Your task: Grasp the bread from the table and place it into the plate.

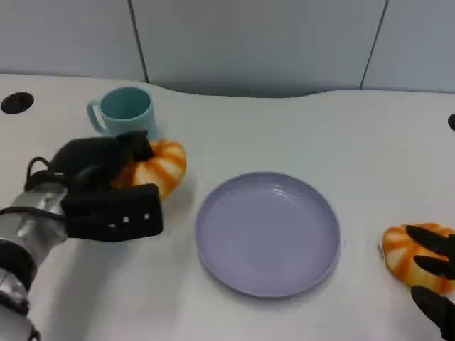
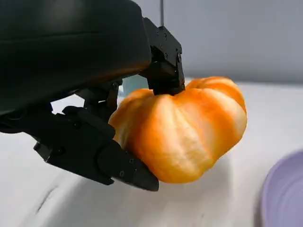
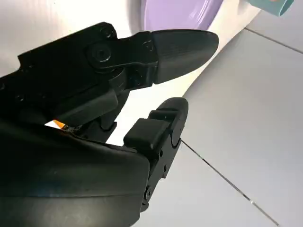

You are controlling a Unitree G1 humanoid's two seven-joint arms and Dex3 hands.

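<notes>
An orange, striped bread (image 1: 162, 168) lies left of the lavender plate (image 1: 269, 231), just in front of the teal cup. My left hand (image 1: 106, 190) grips this bread from the near-left side. In the left wrist view its fingers (image 2: 102, 158) clamp the bread (image 2: 184, 132) from above and below; I cannot tell whether it touches the table. A sliver of the plate (image 2: 285, 198) shows beyond it. A second orange bread (image 1: 402, 250) lies right of the plate, and my right hand (image 1: 434, 283) has spread fingers over its near edge. The right wrist view shows those fingers (image 3: 161, 52) apart.
A teal cup (image 1: 126, 109) stands right behind the gripped bread, close to my left hand. The white table (image 1: 320, 128) runs back to a grey panelled wall. A dark round hole (image 1: 16, 102) sits at the far left.
</notes>
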